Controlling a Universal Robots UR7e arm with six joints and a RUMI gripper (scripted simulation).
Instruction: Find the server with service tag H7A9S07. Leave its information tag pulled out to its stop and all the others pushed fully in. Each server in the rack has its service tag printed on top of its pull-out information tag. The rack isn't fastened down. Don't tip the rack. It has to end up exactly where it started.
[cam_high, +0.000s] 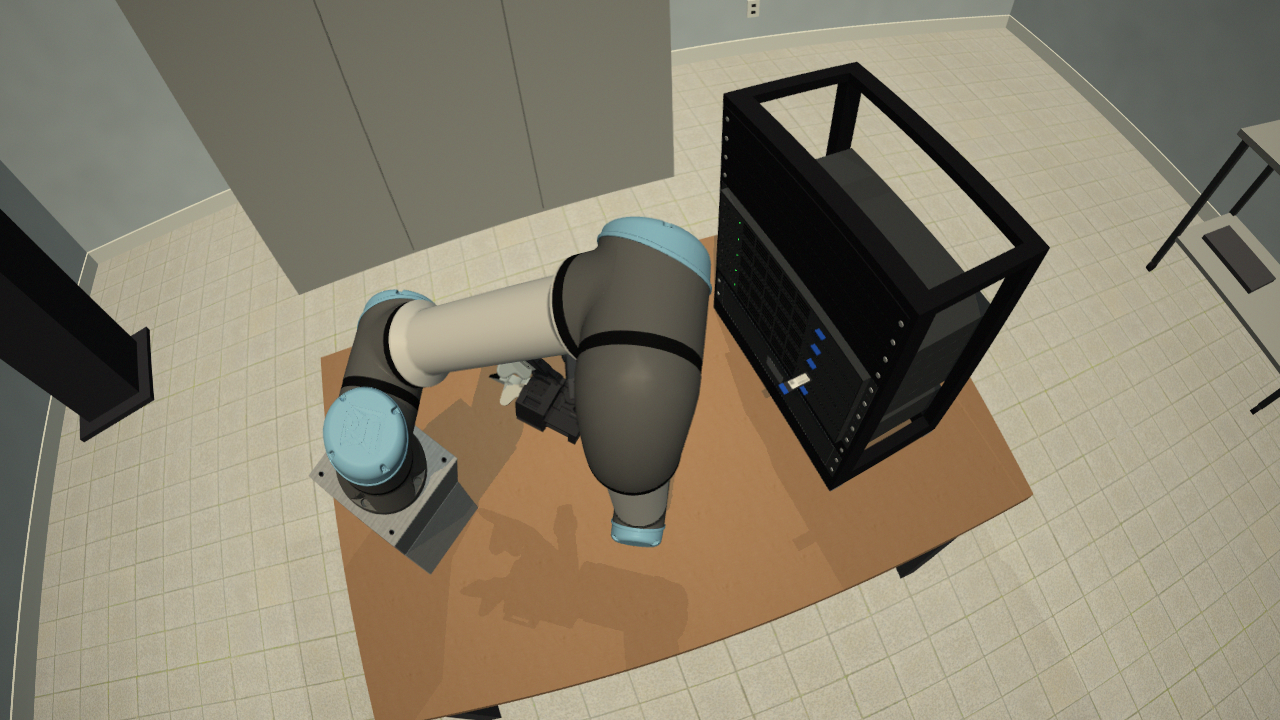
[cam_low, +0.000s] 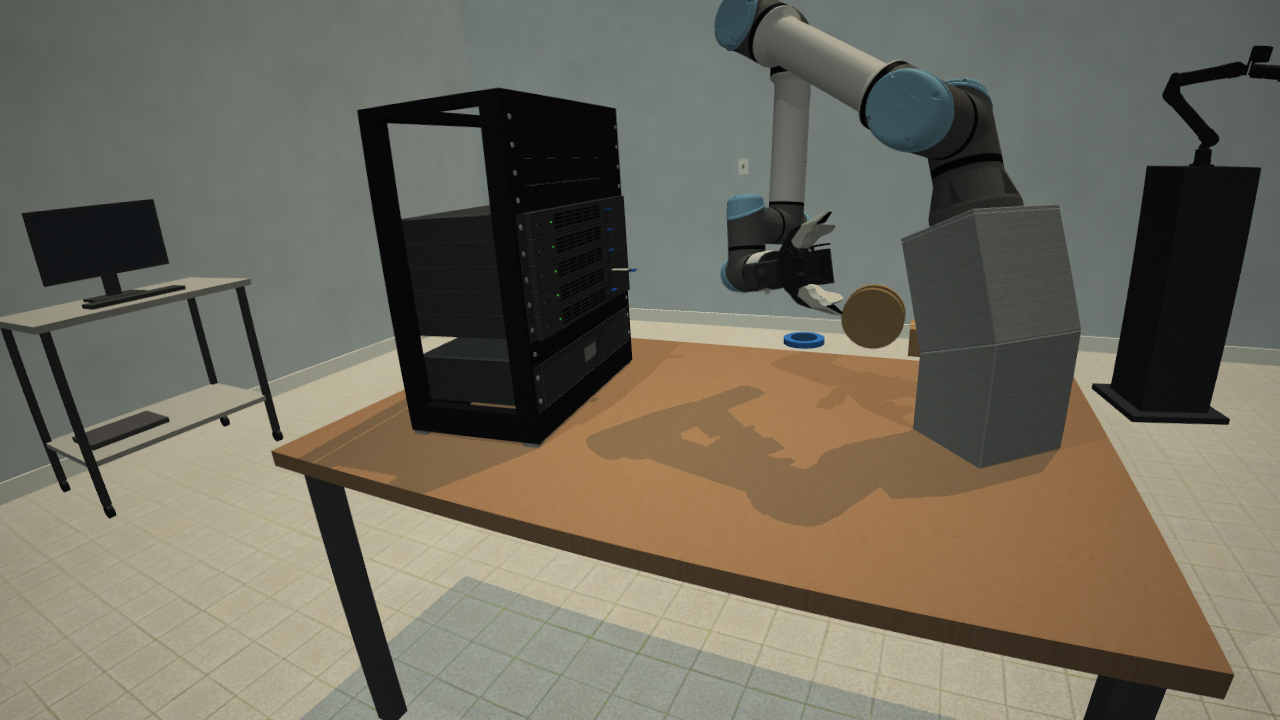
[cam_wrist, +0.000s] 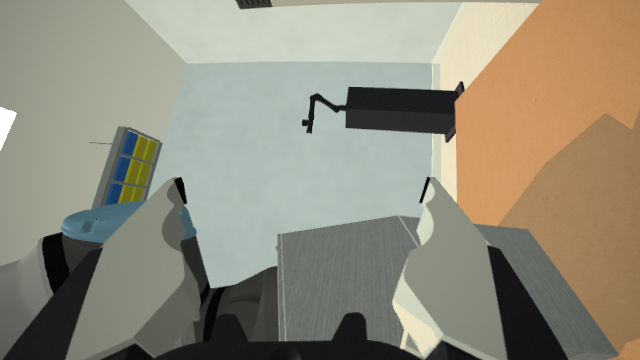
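Observation:
The black rack (cam_high: 921, 304) (cam_low: 499, 179) stands upright on the table, with a stack of servers in its front. One information tag (cam_high: 798, 381) (cam_low: 620, 269), white with a blue end, sticks out of the fourth server from the top. How far it is along its travel cannot be told. The other tags show only blue ends, such as the top one (cam_high: 819, 334) (cam_low: 607, 209), close to the server fronts. No service tag print is readable. My gripper (cam_high: 503, 380) (cam_low: 834, 262) (cam_wrist: 305, 179) is open and empty, well away from the rack, facing the arm's pedestal.
The grey arm pedestal (cam_high: 438, 528) (cam_low: 993, 358) (cam_wrist: 340, 280) stands at the opposite end of the table (cam_high: 716, 573) (cam_low: 805, 573) (cam_wrist: 565, 65). A brown round object (cam_low: 872, 316) and a blue ring (cam_low: 803, 340) show beyond the table. A tall cabinet (cam_high: 429, 107) stands behind.

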